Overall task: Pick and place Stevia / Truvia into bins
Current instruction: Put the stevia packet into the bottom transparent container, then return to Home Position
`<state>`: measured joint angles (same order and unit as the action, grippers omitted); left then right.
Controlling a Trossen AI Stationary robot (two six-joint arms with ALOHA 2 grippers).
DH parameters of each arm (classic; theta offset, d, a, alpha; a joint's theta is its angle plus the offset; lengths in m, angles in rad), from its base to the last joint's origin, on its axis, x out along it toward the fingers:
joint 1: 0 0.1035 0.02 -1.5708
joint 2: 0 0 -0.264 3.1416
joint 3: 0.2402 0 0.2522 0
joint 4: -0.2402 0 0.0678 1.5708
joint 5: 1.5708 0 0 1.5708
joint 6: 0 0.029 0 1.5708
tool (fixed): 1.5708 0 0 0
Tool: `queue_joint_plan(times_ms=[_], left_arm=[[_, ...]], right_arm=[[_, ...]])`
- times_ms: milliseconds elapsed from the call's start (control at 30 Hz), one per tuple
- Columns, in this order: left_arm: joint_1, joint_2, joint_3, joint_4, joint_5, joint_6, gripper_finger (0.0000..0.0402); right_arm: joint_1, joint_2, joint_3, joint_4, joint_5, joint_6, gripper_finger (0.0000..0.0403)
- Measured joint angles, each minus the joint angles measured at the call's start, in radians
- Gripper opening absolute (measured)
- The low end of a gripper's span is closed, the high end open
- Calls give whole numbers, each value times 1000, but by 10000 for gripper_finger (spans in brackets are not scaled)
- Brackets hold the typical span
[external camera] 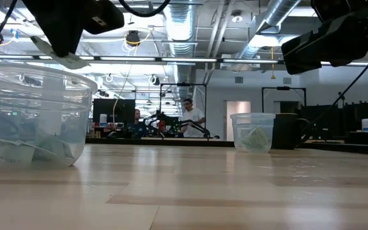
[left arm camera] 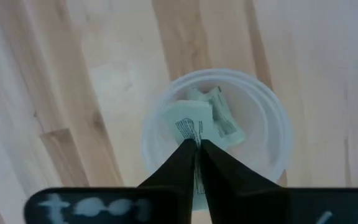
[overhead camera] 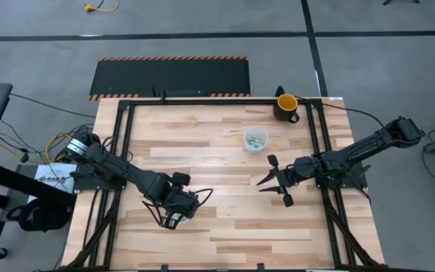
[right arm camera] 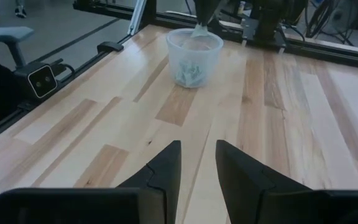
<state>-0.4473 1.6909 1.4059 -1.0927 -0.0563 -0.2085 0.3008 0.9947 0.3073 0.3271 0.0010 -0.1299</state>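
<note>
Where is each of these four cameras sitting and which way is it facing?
High view: overhead, straight down; both arms, dark mug with yellow inside.
Low view: table height, level toward the room; arm parts above.
Left wrist view: over a round clear plastic cup; left gripper shut on a green-white paper sachet.
Right wrist view: across the table; open right gripper.
Shared: both wrist views show that cup.

Robotics lab: exposed ceiling ducts (external camera: 184, 29), more robot rigs (external camera: 171, 121) behind.

near cup (external camera: 30, 115) cut off by low view's left edge.
</note>
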Motion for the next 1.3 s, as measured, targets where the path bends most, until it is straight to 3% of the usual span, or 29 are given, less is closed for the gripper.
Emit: queue_joint_plan(times_ms=[200, 467, 833, 1033, 1200, 1300], left_arm=[[0, 0, 0, -27, -58, -61, 60], [0, 0, 0, -27, -61, -79, 109], [2, 0, 0, -48, -60, -26, 114], [3, 0, 0, -21, -62, -18, 114], [13, -3, 0, 78, -61, 89, 114], [42, -38, 10, 173, 6, 161, 114]], right_arm=[[0, 0, 0, 0, 0, 1, 93], [0, 0, 0, -1, 0, 1, 93], [0, 0, 0, -60, 0, 131, 93], [-2, 0, 0, -48, 0, 107, 93], [-22, 0, 61, -30, -1, 103, 93], [-46, -6, 119, -56, -3, 79, 93]])
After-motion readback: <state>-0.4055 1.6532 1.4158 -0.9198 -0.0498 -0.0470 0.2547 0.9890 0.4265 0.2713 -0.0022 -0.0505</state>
